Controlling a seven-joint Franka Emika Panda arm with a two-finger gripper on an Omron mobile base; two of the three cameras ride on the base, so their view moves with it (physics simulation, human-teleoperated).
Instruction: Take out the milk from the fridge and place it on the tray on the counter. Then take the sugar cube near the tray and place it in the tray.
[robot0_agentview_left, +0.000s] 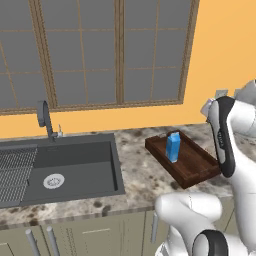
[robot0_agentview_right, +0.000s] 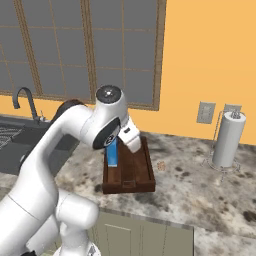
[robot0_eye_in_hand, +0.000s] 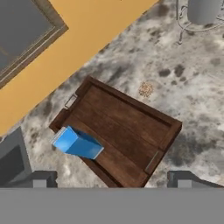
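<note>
On the left sits the dark sink (robot0_agentview_left: 60, 172), then the milk (robot0_agentview_left: 173, 147) standing upright inside the tray (robot0_agentview_left: 197, 167), toward the tray's sink-side long edge. The first half of the task looks done, so the step in hand is the sugar cube (robot0_agentview_right: 161, 165). It lies on the counter (robot0_agentview_right: 200, 195) just beside the tray's other long edge, apart from the rim. Further right stands a paper towel roll (robot0_agentview_right: 228, 139).

In the hand view the gripper (robot0_eye_in_hand: 113, 181) hangs high over the tray with its fingertips (robot0_eye_in_hand: 40, 180) set wide apart and nothing between them. The cube sits beyond the tray's far rim, well apart from the tips.

To do this well, I would carry the hand across past that rim, centre the tips over the cube, and descend straight. The cube is tiny, so a slight offset would likely nudge it away instead of catching it.
</note>
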